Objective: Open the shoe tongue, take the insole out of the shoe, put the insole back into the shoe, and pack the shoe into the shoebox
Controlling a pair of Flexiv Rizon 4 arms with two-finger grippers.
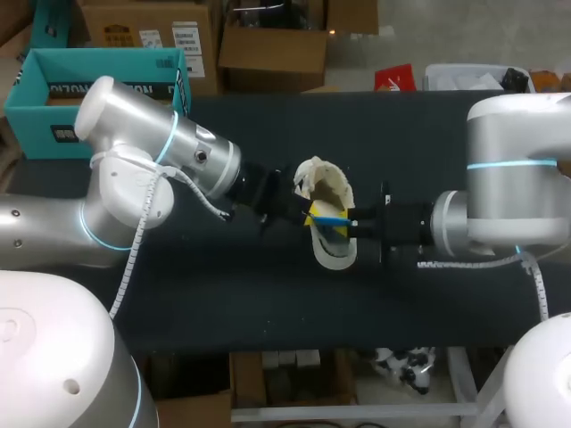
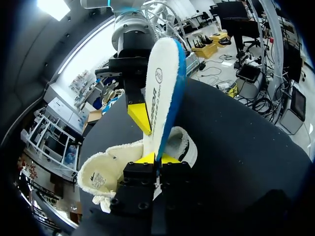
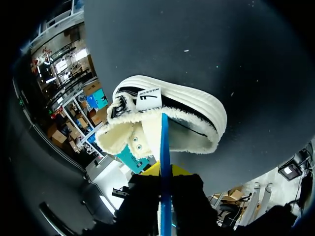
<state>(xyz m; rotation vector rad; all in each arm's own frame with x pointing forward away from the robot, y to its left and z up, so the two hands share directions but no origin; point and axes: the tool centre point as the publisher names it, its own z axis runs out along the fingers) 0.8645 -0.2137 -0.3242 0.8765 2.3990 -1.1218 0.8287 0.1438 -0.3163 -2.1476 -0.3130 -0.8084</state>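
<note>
Black table [image 1: 268,303] | shoe [image 1: 328,178] mid-table | left gripper [image 2: 156,158], right gripper [image 3: 165,171] clamp insole [image 2: 165,83]

Left claw [image 2: 156,158] and right claw [image 3: 165,170], meeting on the insole [image 2: 165,83], crowd the shoe [image 1: 333,259]; shoebox [image 1: 53,100] stands well apart.

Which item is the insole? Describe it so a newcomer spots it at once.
At the middle of the black table, the left claw and right claw meet at a cream fleece-lined shoe. The insole is the thin flat piece held on edge there, white-faced with a bright blue rim, unlike the bulky shoe.
</note>
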